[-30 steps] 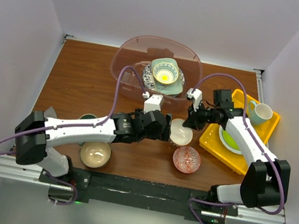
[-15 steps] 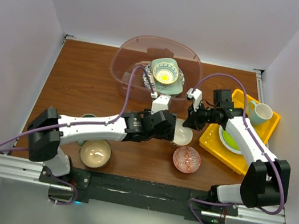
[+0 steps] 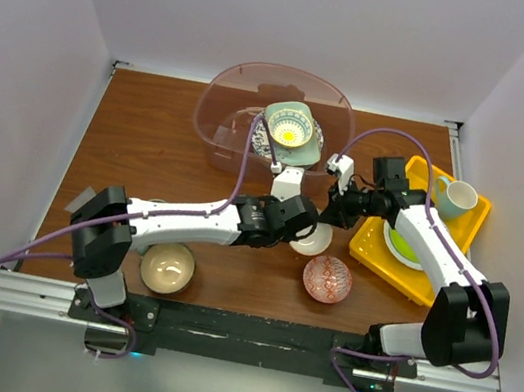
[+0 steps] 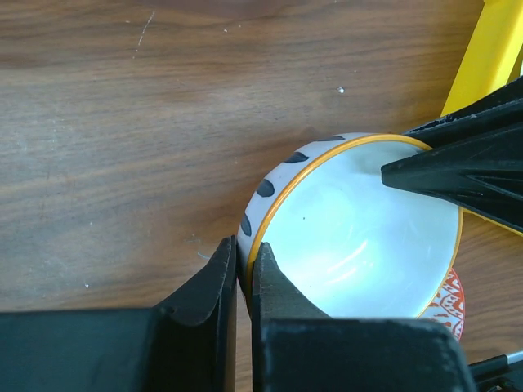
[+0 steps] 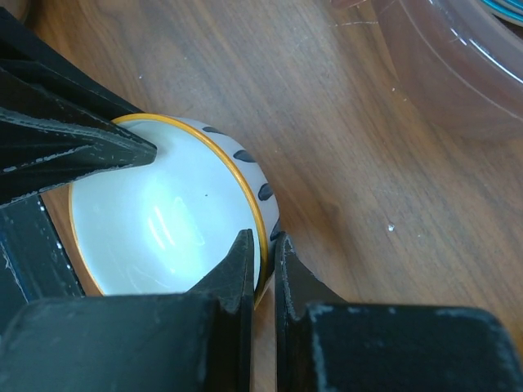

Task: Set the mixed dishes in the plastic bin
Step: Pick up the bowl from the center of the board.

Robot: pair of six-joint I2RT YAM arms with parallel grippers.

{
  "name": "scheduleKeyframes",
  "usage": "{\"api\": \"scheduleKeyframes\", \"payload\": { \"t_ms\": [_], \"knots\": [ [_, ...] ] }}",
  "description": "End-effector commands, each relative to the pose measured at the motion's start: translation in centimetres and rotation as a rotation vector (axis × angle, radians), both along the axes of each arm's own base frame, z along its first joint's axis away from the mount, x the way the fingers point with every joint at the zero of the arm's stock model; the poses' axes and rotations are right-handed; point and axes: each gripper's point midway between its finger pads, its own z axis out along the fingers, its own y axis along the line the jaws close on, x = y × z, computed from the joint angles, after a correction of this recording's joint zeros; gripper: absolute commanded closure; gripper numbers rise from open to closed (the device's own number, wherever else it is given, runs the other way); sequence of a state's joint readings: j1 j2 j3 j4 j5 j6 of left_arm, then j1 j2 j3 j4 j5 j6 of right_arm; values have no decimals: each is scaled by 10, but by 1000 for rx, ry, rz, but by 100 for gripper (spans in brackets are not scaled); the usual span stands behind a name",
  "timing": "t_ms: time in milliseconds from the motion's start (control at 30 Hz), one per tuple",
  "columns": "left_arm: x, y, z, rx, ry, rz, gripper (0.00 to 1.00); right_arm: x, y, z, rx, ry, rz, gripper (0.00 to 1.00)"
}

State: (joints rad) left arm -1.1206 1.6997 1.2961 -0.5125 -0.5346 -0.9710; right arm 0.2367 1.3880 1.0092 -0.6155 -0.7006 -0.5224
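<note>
A small white bowl with an orange rim and dark marks hangs just above the table's middle. My left gripper is shut on its near-left rim, one finger inside and one outside. My right gripper is shut on the opposite rim. The plastic bin stands at the back, holding a mint square dish, a small patterned bowl and a blue-patterned plate. A red-patterned bowl, a tan bowl and a teal mug are outside it.
A yellow tray at the right carries a lime-green plate and the mug. The red-patterned bowl sits just in front of the held bowl. The bin's wall lies close behind the right gripper.
My left arm reached right to the white bowl and its gripper went from open to shut on the rim. The right gripper stayed shut on the bowl.
</note>
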Motion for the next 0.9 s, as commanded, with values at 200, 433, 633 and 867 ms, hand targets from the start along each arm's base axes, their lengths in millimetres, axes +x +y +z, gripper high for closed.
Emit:
{"api": "scheduleKeyframes", "payload": {
  "t_ms": [200,433,633,867],
  "knots": [
    [-2,18,39,8,-108,-50,100,-12,11,25,86,-64,151,92],
    [-3,21,51,-40,-155,-75,100,-16,13,25,92,-56,168,83],
    [-2,28,52,-41,-167,-75,100,-17,12,26,94,-57,173,76],
    [0,41,53,-49,-176,-73,100,-17,12,28,93,-63,181,65]
  ]
}}
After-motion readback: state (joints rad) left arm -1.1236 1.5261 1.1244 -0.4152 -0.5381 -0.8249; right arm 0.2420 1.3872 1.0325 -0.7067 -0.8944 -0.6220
